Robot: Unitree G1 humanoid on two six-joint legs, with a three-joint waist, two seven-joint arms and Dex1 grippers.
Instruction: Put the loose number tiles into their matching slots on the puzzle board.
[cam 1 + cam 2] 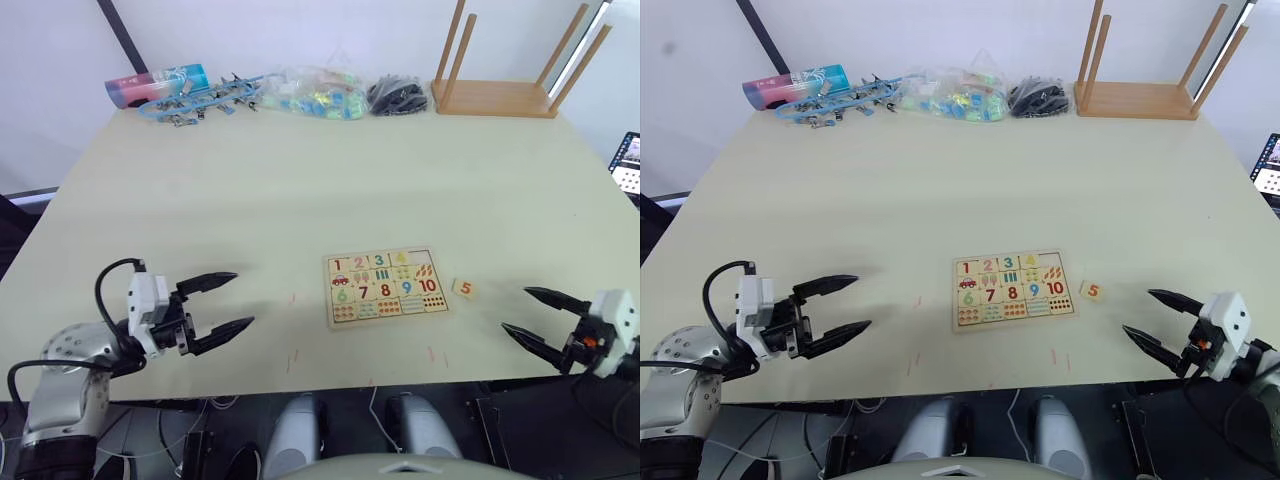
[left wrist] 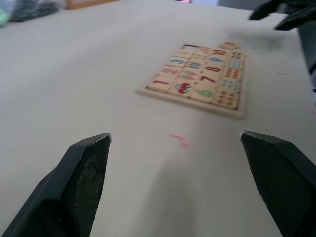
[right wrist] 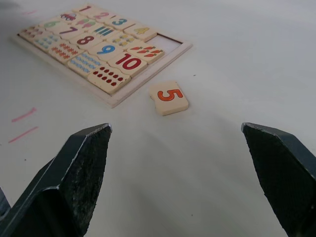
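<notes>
Done: tiles 1–4 sit in the top row of the board point(image 1: 385, 286); we read 1, 2, 3, 4 seated in the right wrist view.
Left: tile 5 point(image 3: 168, 97) lies loose on the table point(image 1: 300, 180), just beside the board's edge nearest our right gripper point(image 1: 535, 317). One slot point(image 3: 167, 43) at the row's end is bare.
Progress: we judge approx 4 of 5 done.
Right gripper: spread wide, holds nothing; tile 5 is ahead of it, between its fingers' line of sight, well short of contact.
Left gripper point(image 1: 215, 303): spread too, holds nothing; board is ahead and off to its inner side, apart.
Around: far from both grippers, at the table's far edge, we see a stool point(image 1: 500, 70) upturned, clear bags point(image 1: 315, 92), a black bundle point(image 1: 398, 96), a blue-ish pile w/ a tube point(image 1: 180, 90).
In the way: nothing lies btw right gripper and tile 5. Tile lies flat near the board frame, so we judge the pinch needs care not to nudge the board.
</notes>
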